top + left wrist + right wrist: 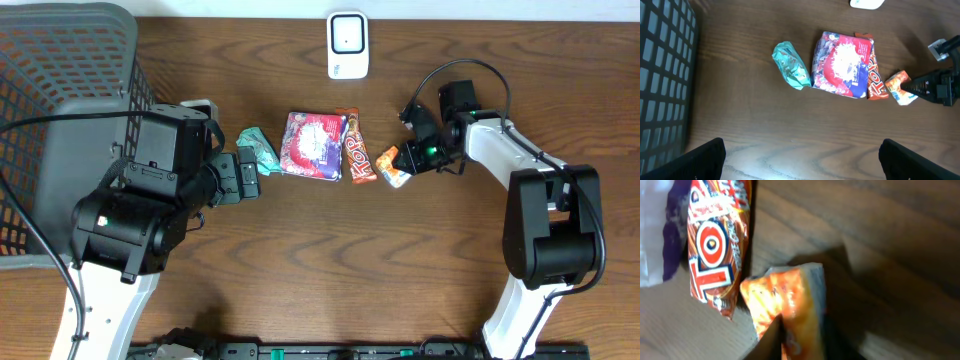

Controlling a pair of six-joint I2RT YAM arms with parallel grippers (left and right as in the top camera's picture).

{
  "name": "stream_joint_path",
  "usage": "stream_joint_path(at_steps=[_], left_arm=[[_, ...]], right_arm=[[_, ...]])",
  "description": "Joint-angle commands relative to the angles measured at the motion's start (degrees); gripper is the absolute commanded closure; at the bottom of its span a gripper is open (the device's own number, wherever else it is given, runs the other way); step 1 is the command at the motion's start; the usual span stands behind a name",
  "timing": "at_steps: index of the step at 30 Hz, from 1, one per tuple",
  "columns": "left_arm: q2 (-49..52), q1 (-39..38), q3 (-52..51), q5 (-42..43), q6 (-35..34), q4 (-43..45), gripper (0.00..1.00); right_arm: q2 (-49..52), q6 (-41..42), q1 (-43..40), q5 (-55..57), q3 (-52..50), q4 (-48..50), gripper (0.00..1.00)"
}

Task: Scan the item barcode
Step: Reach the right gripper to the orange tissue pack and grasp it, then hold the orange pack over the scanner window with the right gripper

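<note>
Four snack packets lie in a row on a wooden table (300, 260), the right gripper (404, 160) pinched shut on the small orange packet (392, 168) at the row's right end, beside a red candy bar (358, 158), while the left gripper (243, 176) hangs wide open and empty near a teal packet (258, 148).

"How many snacks were on the table (300, 270)?"

"Four: one teal packet (258, 150), one purple bag (313, 146), one red bar (358, 160), one orange packet (393, 167)."

"And the rest?"

"One white scanner (347, 45), one grey basket (60, 40), and two arms: the left arm (130, 210) and the right arm (490, 140)."
</note>
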Motion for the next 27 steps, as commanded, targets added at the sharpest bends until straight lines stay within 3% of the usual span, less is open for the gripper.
stream_joint_path(at_steps=[1, 11, 19, 27], left_arm=[[0.0, 0.2, 0.5, -0.7, 0.3, -0.1, 0.02], [0.0, 0.2, 0.5, -0.7, 0.3, -0.1, 0.02], [0.0, 0.2, 0.5, -0.7, 0.3, -0.1, 0.02], [0.0, 0.2, 0.5, -0.7, 0.3, -0.1, 0.02]], right_arm=[[0.6, 0.0, -0.2, 0.0, 0.6, -0.9, 0.99], [-2.6, 2.6, 0.0, 2.9, 4.3, -4.2, 0.99], [-9.5, 7.6, 4.1, 23.8, 9.4, -5.2, 0.99], [-11.3, -5.9, 12.5, 43.4, 9.5, 9.3, 0.99]])
